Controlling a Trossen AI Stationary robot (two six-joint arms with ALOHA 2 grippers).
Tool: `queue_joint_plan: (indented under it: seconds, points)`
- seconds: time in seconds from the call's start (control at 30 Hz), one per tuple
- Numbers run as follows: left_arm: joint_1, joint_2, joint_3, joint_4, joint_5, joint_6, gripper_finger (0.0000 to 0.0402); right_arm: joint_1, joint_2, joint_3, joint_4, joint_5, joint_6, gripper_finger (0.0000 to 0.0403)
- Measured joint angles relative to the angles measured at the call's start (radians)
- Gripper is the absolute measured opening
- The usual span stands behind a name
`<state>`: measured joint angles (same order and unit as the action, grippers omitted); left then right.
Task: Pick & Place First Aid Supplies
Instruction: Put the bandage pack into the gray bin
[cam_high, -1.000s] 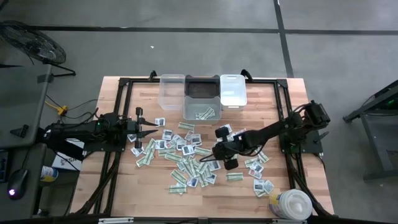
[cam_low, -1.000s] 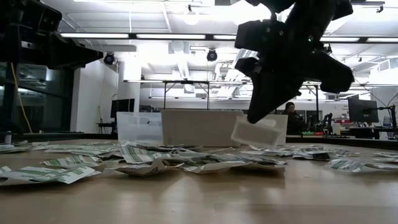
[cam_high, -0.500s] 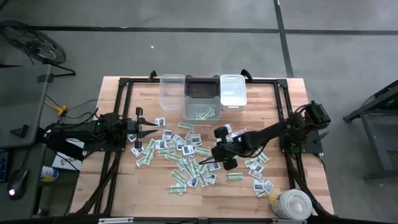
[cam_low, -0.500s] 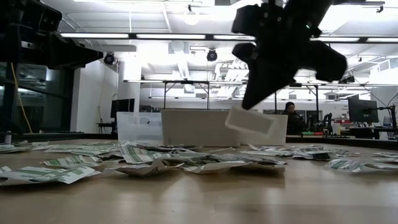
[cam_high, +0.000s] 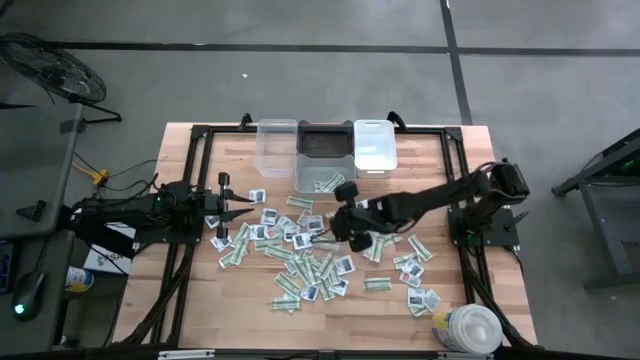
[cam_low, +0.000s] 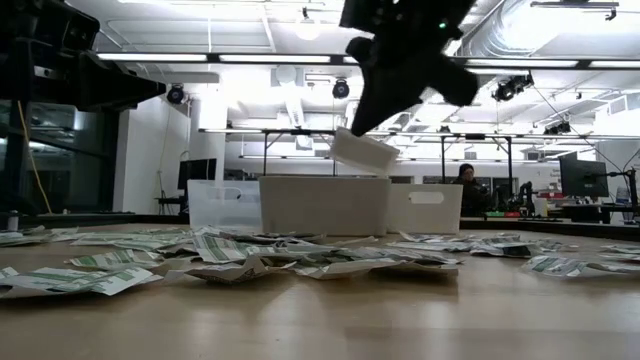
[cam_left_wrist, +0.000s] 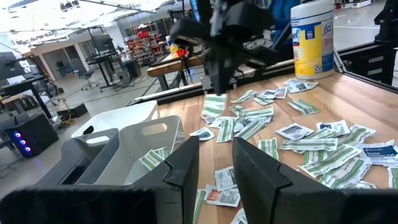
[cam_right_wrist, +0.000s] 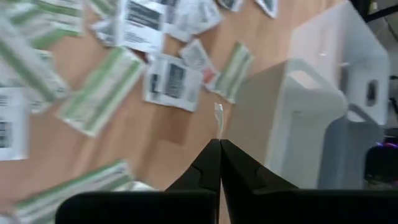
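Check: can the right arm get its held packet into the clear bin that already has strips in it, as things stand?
Probably yes. The right tool is shut on a packet, carried above the scattered packets, near the clear bin. The bin's top is open and nothing stands between. The left tool waits off to the side.

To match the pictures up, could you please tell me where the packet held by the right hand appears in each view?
High view: somewhere at the right hand, near the centre; it cannot be picked out.
Low view: the packet, upper centre, above the bins.
Left wrist view: centre, below the dark arm.
Right wrist view: edge-on at the fingertips.
Shared landmark: the clear bin holding packets.
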<state>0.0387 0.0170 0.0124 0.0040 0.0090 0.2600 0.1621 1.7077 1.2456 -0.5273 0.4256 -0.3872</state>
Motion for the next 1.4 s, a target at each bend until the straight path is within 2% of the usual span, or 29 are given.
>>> queue_joint_plan:
  seconds: [0.33,0.43,1.1,1.3,1.4]
  points:
    - [0.000,0.000,0.000,0.000,0.000,0.000,0.0096,-0.124,0.000,0.005,0.129,0.048,-0.130,0.0000]
    - [0.000,0.000,0.000,0.000,0.000,0.000,0.0096,-0.157,0.000,0.005,0.153,0.033,-0.153,0.0000]
    - [0.000,0.000,0.000,0.000,0.000,0.000,0.0096,-0.301,0.175,0.004,0.358,-0.032,-0.118,0.0000]
    - [0.000,0.000,0.000,0.000,0.000,0.000,0.0096,-0.311,0.184,0.004,0.350,-0.015,-0.098,0.0002]
    - [0.000,0.000,0.000,0.000,0.000,0.000,0.0096,-0.316,0.184,0.004,0.345,-0.051,-0.059,0.0015]
